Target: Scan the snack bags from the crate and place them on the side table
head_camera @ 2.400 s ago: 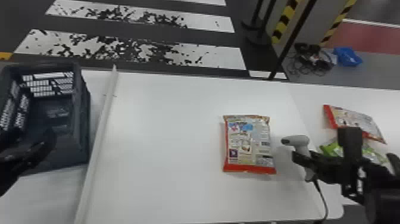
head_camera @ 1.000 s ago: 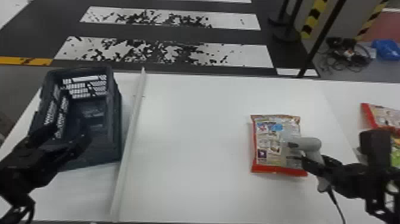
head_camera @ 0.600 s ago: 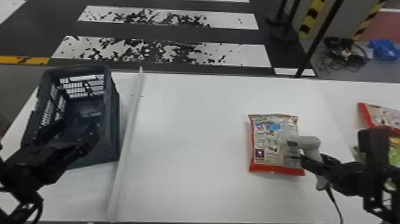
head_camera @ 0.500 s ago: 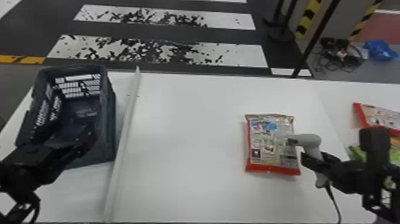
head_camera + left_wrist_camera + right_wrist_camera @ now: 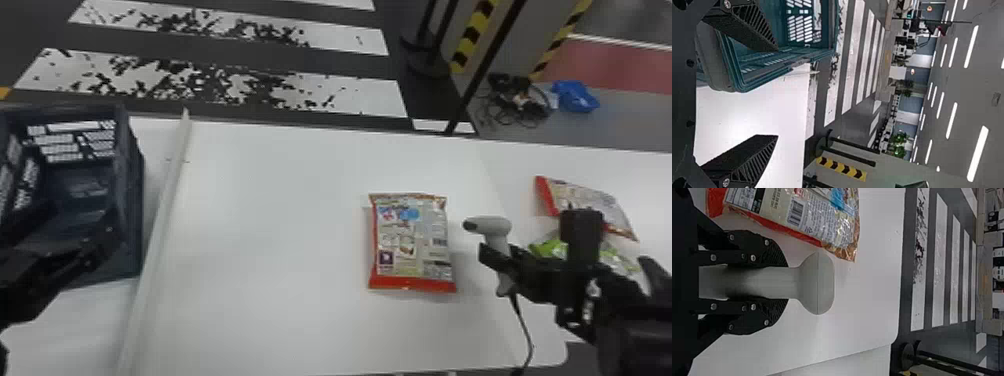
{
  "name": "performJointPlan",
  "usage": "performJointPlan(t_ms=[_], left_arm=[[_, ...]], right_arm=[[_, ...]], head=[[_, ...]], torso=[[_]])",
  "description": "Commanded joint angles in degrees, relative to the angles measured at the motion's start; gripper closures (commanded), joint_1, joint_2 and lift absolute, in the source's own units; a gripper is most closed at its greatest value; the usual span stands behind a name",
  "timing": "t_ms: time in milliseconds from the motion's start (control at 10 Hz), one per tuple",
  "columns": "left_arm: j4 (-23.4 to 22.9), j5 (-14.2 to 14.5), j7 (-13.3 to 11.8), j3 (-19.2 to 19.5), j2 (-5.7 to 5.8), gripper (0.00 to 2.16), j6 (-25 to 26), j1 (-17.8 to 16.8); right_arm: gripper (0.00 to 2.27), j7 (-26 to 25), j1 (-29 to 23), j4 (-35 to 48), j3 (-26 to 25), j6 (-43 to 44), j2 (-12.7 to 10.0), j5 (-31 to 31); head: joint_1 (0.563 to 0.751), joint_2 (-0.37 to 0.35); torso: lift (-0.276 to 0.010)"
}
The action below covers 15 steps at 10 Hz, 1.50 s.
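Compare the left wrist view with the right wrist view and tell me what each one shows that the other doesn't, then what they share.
Left wrist view: the crate, the open left gripper and ceiling lights.
Right wrist view: the scanner held in the right gripper, beside a snack bag.
Both: white tabletop, white floor stripes and black posts.
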State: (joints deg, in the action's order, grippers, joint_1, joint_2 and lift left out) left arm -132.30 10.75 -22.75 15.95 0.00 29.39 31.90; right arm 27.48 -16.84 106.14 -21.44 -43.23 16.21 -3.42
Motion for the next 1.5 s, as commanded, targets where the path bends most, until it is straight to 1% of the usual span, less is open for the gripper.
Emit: performJointPlan(t_ms=[0,100,300,600,700,800,900,1000,1300,1400], left_arm=[[-0.06,-0.12,-0.01,-0.21,-0.15,0.08,0.10,0.09],[-0.06,-0.21,-0.01,-0.30,-0.15,0.08,-0.07,0.09],[0.02,-0.21,-0.10,-0.39,-0.15,0.08,0.10,0.09],[0.11,-0.21,-0.27,-0.39,-0.15,0.08,0.10,0.09],[0.11,-0.21,-0.27,-0.39,-0.15,0.08,0.10,0.09],[0.11,-0.21,-0.36,-0.39,-0.15,0.08,0.10,0.09],[0.11,-0.21,-0.36,-0.39,-0.15,0.08,0.10,0.09],[0.11,-0.21,-0.45,-0.39,-0.15,0.08,0.10,0.09],[0.20,-0.21,-0.54,-0.39,-0.15,0.08,0.10,0.18],[0.29,-0.21,-0.54,-0.39,-0.15,0.08,0.10,0.18]], right_arm=[[2.25,-0.59,2.42,-5.95,0.34,2.84,1.11,0.61],[2.25,-0.85,3.74,-9.02,0.87,3.72,1.72,1.14],[2.25,-1.12,5.15,-12.54,2.10,5.13,2.25,2.46],[2.23,-1.64,5.32,-14.03,2.89,6.18,2.25,2.54],[2.01,-1.64,5.32,-14.21,2.98,6.18,2.16,2.54],[1.63,-1.73,5.15,-14.21,2.98,6.36,2.07,2.37],[0.66,-2.17,4.53,-13.95,2.80,7.59,1.98,1.58],[0.00,-2.43,3.48,-12.54,1.92,7.76,1.81,1.05],[0.05,-3.05,-0.74,-5.42,-1.33,7.59,0.84,-3.34],[0.05,-2.70,-1.88,-3.40,-2.30,6.89,0.84,-6.33]], head=[[0.695,-0.215],[0.695,-0.232],[0.695,-0.249],[0.695,-0.255],[0.695,-0.254],[0.695,-0.254],[0.695,-0.253],[0.695,-0.253],[0.695,-0.261],[0.695,-0.261]], torso=[[-0.095],[-0.095],[-0.095],[-0.095],[-0.095],[-0.095],[-0.095],[-0.095],[-0.095],[-0.095]])
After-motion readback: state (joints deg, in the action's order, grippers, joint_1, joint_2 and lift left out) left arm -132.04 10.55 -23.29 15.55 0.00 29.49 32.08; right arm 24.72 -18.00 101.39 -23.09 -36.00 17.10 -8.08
